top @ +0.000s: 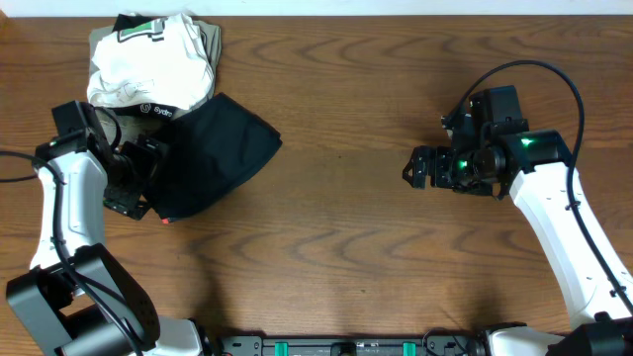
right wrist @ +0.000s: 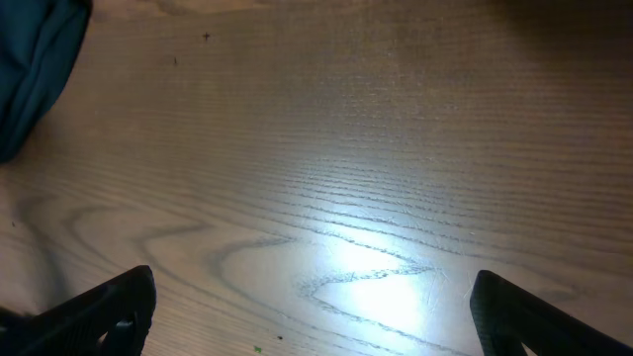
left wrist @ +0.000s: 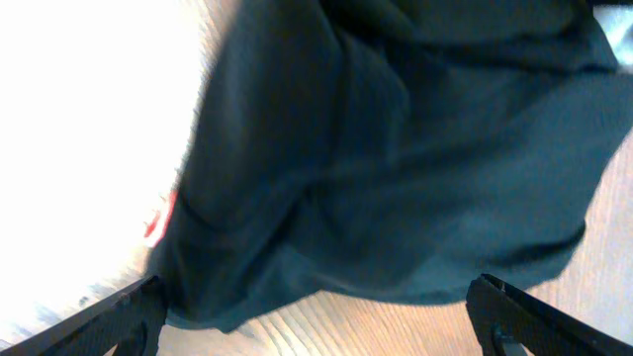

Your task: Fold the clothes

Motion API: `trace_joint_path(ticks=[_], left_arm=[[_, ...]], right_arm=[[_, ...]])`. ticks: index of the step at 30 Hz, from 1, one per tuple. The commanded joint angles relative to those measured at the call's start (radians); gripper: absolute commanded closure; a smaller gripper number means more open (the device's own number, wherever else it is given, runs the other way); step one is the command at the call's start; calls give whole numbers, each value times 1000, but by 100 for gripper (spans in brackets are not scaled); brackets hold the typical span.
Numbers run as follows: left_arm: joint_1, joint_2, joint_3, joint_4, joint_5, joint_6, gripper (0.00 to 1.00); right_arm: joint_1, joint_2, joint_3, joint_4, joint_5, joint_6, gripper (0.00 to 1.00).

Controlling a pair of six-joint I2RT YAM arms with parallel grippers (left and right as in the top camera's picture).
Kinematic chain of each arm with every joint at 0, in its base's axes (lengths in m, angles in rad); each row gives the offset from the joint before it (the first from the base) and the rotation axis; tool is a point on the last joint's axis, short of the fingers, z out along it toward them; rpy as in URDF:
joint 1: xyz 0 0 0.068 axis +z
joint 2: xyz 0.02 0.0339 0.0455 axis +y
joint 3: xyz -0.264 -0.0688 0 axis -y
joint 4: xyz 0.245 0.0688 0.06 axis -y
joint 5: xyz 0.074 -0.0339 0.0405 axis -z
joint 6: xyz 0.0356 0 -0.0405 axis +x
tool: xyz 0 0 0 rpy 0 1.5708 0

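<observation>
The left fingers (top: 148,190) are spread wide with nothing between them. Their tips sit at the 9 o'clock edge of the soft black long-legged pants (top: 220,148), which lie bunched in a rough heap at about 10 o'clock on the brown wooden desk (top: 356,257). In the left wrist view, dark cloth fills the space ahead of the tips, and a sliver of bright red lining (left wrist: 158,220) shows at the heap's edge. The right fingers (top: 413,168) are likewise parted and empty, over bare wood at 3 o'clock, well apart from the pants.

The fabric looks light, limp and creased, so it should drape and slide rather than keep a shape. A pinch on a doubled edge, or on the thicker band near the red lining, would probably hold better than a grab at the loose middle.

At its 12 o'clock side the heap touches a stack of folded garments, white over olive (top: 148,64), so there is no room that way. The left arm crowds the 9 o'clock side. From 3 to 6 o'clock the desk lies open, and that looks like the freest direction for spreading the legs.
</observation>
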Motion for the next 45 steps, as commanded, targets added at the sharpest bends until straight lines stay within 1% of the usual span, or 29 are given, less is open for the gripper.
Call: trace_joint_path(ticks=[1,2,5,6,12,15,18,21,26,29,35,38,45], left_arm=[[37,-2,-6,0,-62,32,2],[47,-2,-6,-2,-58,58,2],[80,-3,-6,-3,-8,213,2],[90,-3,-6,-4,-3,240,2],[148,-3,-6,21,-2,348,2],[159,3,-6,58,3,356,2],[159,21,-6,86,67,412,2],[159,58,-6,106,119,422,2],[159,148,-6,110,125,422,2],[159,205,-6,118,156,439,2],[154,280,-7,142,165,444,2],[148,321,-7,167,223,471,2],[128,414,-34,228,335,486,2]], right_arm=[[10,3,0,-1,-11,8,1],[10,3,0,-1,-11,8,1],[10,3,0,0,-10,7,1],[10,3,0,-1,-11,1,1],[10,3,0,-1,-11,2,1],[10,3,0,0,-11,2,1],[10,3,0,-2,-11,2,1],[10,3,0,-6,-12,18,1],[10,3,0,-5,-12,37,1],[10,3,0,-5,-12,37,1],[10,3,0,-4,-12,48,1],[10,3,0,-5,-12,55,1],[10,3,0,-4,-12,55,1]])
